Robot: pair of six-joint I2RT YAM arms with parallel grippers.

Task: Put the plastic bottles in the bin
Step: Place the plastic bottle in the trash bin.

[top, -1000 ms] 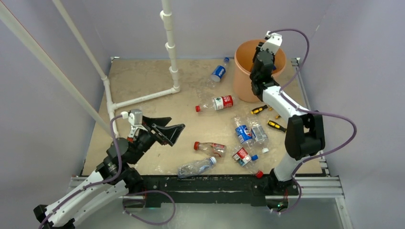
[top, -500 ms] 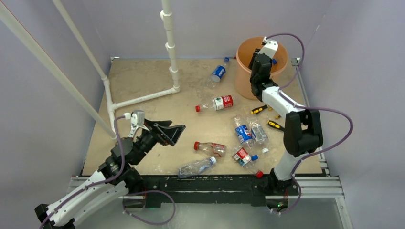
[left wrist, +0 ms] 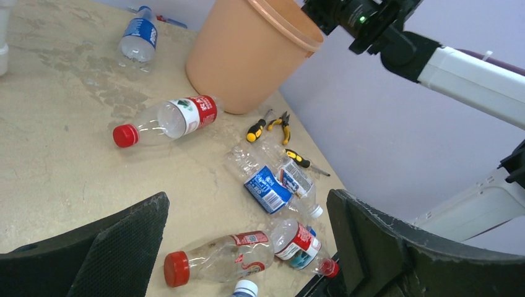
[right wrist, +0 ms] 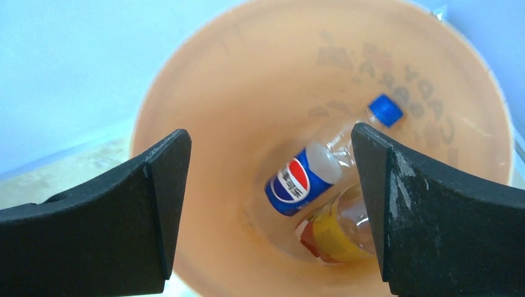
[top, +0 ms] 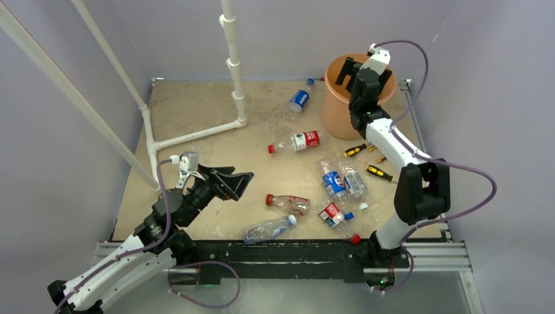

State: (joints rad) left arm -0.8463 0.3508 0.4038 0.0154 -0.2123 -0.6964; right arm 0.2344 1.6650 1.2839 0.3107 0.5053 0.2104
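Note:
The orange bin (top: 335, 111) stands at the far right. My right gripper (top: 349, 68) hangs open just above its mouth. In the right wrist view the open right gripper (right wrist: 270, 161) holds nothing, and inside the bin (right wrist: 235, 93) lie a blue-labelled bottle (right wrist: 300, 179) and an amber-labelled one (right wrist: 337, 235). Several plastic bottles lie on the table: a blue-labelled one (top: 300, 99), a red-labelled one (top: 298, 140), a cluster (top: 332, 180) near the right arm, a red-capped one (top: 288, 203) and a clear one (top: 269, 228). My left gripper (top: 232, 178) is open above the table, left of the red-capped bottle (left wrist: 216, 260).
Yellow-handled pliers (top: 355, 150) and a screwdriver (top: 378, 172) lie beside the bin. White pipes (top: 232, 65) rise at the back left and run across the table's left part. Walls close in the sides and back.
My right gripper went from shut to open over the bin; a bottle now lies inside. The left arm has barely moved.

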